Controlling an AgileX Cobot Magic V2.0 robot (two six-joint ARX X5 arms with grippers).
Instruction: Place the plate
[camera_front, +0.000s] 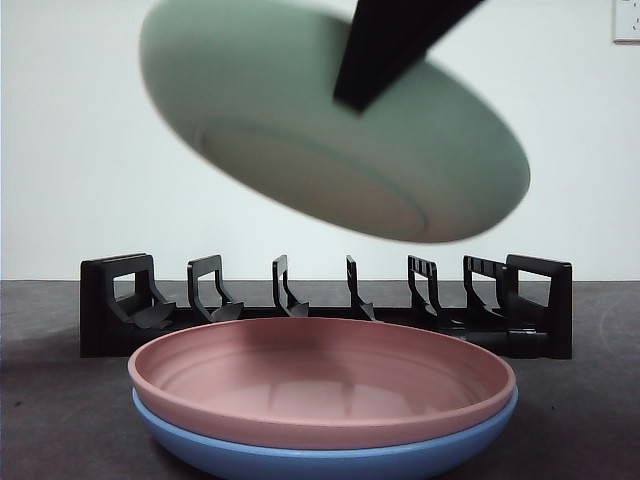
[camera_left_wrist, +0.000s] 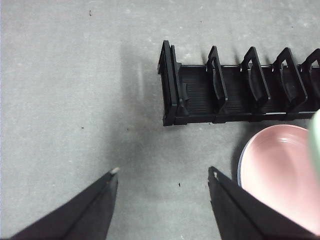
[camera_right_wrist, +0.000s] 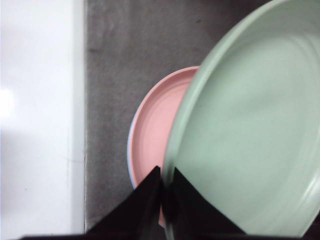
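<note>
Grey table (camera_front: 60, 420): three plates, green plate (camera_front: 330, 130) gripped by right pincer (camera_right_wrist: 164, 187).

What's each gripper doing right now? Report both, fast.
Left gripper: open, empty, hanging over bare table beside the black rack.
Right gripper: shut on the green plate, held in the air above the pink plate.
</note>
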